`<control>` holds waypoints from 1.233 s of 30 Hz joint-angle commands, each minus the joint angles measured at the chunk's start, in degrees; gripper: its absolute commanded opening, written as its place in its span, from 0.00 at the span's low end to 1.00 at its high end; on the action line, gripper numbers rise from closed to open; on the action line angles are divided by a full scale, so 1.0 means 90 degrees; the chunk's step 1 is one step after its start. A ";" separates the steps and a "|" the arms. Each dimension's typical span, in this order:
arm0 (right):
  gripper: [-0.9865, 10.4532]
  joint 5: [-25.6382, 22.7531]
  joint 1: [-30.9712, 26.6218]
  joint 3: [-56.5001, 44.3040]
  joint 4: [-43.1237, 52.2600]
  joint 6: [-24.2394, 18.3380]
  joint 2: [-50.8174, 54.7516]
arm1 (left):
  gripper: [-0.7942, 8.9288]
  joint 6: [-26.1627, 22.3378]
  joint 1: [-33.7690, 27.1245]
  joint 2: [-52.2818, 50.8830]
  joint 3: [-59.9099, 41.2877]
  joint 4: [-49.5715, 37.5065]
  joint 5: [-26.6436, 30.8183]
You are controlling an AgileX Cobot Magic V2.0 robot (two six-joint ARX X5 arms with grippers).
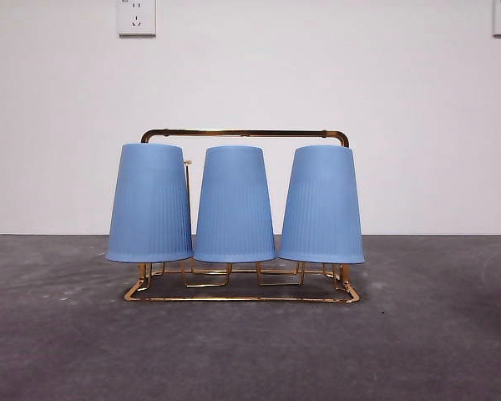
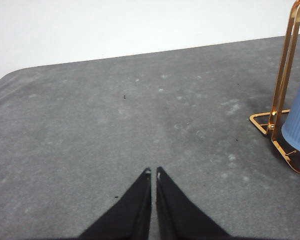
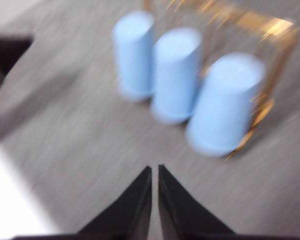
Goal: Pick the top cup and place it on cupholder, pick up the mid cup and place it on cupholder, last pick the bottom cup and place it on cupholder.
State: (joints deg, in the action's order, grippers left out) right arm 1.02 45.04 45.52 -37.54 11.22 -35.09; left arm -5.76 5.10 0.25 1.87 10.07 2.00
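Three blue ribbed cups stand upside down side by side on the gold wire cupholder [image 1: 244, 132]: a left cup [image 1: 150, 203], a middle cup [image 1: 234, 205] and a right cup [image 1: 321, 205]. Which was top, mid or bottom cannot be told. The right wrist view, blurred, shows the same three cups [image 3: 177, 75] and the cupholder [image 3: 270, 30] from above, with my right gripper [image 3: 155, 169] shut, empty and apart from them. My left gripper [image 2: 153, 172] is shut and empty over the grey table, to the side of the cupholder's end [image 2: 282, 80] and one cup [image 2: 299, 122].
A grey table [image 1: 250, 351] runs to a white wall with two sockets [image 1: 136, 17]. In the right wrist view a dark shape [image 3: 7, 52] sits at the frame's edge beyond the cups. No arm shows in the front view.
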 commanded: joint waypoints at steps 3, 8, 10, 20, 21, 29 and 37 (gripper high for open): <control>0.10 0.0078 -0.1328 -0.0396 0.1032 -0.0561 0.0653 | 0.09 0.0061 0.0000 -0.0007 -0.0131 -0.0095 0.0015; 0.10 0.0075 -0.2659 -0.1207 0.1894 -0.1224 0.1467 | 0.09 0.0058 0.0000 -0.0007 -0.0131 -0.0095 0.0015; 0.10 0.0073 -0.3118 -0.1596 0.2193 -0.1489 0.1792 | 0.09 0.0058 0.0000 -0.0007 -0.0131 -0.0097 0.0017; 0.10 0.0053 -0.4437 -0.3536 0.3594 -0.1574 0.3024 | 0.09 0.0058 0.0000 -0.0007 -0.0131 -0.0095 0.0015; 0.10 0.0053 -0.4490 -0.3684 0.3631 -0.1566 0.3118 | 0.09 0.0058 0.0000 -0.0007 -0.0131 -0.0095 0.0017; 0.10 0.0049 -0.4704 -0.4619 0.3881 -0.1280 0.3667 | 0.09 0.0058 0.0000 -0.0007 -0.0131 -0.0095 0.0015; 0.10 0.0046 -0.4728 -0.4991 0.3378 -0.0940 0.3876 | 0.09 0.0058 0.0000 -0.0007 -0.0131 -0.0095 0.0015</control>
State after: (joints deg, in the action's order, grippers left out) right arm 1.48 2.57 0.91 -7.05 1.43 -0.38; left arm -5.34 5.10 0.25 1.87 10.07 2.00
